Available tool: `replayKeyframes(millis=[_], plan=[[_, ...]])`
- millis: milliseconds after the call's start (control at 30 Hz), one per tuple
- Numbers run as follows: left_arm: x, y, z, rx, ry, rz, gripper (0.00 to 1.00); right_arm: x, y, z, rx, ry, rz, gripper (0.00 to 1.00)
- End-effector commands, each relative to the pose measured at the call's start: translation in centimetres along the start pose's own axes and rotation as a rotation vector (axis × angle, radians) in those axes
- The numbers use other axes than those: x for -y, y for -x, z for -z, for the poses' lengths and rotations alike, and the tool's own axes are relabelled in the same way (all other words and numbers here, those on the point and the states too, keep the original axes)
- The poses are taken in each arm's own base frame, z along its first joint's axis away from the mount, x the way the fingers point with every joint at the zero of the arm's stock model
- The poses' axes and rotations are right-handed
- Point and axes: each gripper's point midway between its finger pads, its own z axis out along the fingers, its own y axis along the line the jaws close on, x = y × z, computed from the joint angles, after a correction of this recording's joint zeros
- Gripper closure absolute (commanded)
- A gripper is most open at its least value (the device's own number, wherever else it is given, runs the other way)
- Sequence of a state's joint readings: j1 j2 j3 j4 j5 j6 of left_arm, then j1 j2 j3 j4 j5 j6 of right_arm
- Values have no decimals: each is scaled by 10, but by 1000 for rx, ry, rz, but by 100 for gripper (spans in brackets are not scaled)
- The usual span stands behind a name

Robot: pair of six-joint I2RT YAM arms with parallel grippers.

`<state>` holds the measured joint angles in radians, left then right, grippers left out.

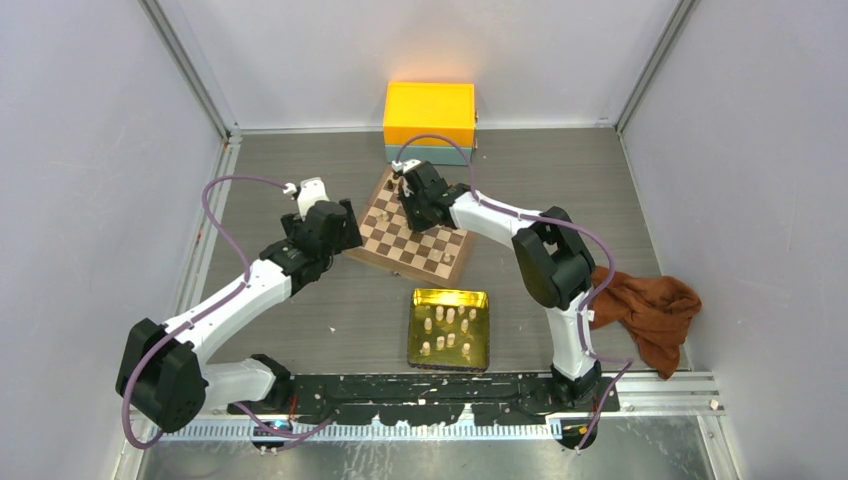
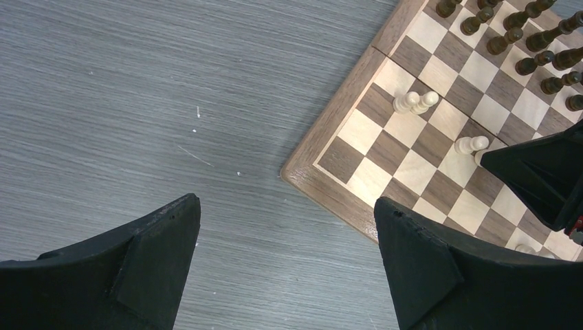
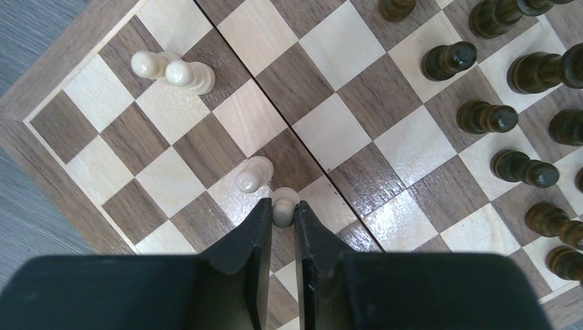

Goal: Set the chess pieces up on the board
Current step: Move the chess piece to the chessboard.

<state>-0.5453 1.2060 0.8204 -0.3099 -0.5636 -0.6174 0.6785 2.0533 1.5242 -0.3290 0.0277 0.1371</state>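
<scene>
The board (image 1: 425, 247) lies at the table's middle back; it also shows in the left wrist view (image 2: 330, 182) and the right wrist view (image 3: 55, 148). My right gripper (image 3: 282, 212) is shut on a cream pawn (image 3: 284, 203) over the board's near rows, beside another cream pawn (image 3: 254, 173). Two more cream pawns (image 3: 172, 70) stand close together near the board's corner. Dark pieces (image 3: 489, 117) fill the far side. Several cream pieces (image 1: 448, 330) lie in the gold tray. My left gripper (image 2: 287, 213) is open and empty, just left of the board's corner.
The gold tin tray (image 1: 480, 300) sits in front of the board. A yellow box (image 1: 430, 112) stands behind the board. A brown cloth (image 1: 650, 310) lies at the right. Grey walls enclose the table on three sides.
</scene>
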Motion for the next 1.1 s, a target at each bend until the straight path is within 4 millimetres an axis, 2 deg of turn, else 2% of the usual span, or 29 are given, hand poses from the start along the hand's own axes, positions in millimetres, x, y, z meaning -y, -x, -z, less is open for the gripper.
replayKeyframes(millis=[0, 267, 667, 833, 1067], plan=[[5, 14, -1, 45, -16, 31, 3, -4, 26, 8, 68, 21, 0, 87], [4, 14, 1, 43, -17, 36, 3, -3, 28, 21, 89, 17, -9, 93], [2, 12, 7, 41, -28, 55, 3, -1, 21, 48, 110, 4, -22, 95], [2, 11, 7, 36, -31, 60, 3, -2, 10, 57, 102, -3, -21, 95], [3, 9, 6, 31, -35, 61, 3, -6, -8, 58, 72, 3, -18, 95]])
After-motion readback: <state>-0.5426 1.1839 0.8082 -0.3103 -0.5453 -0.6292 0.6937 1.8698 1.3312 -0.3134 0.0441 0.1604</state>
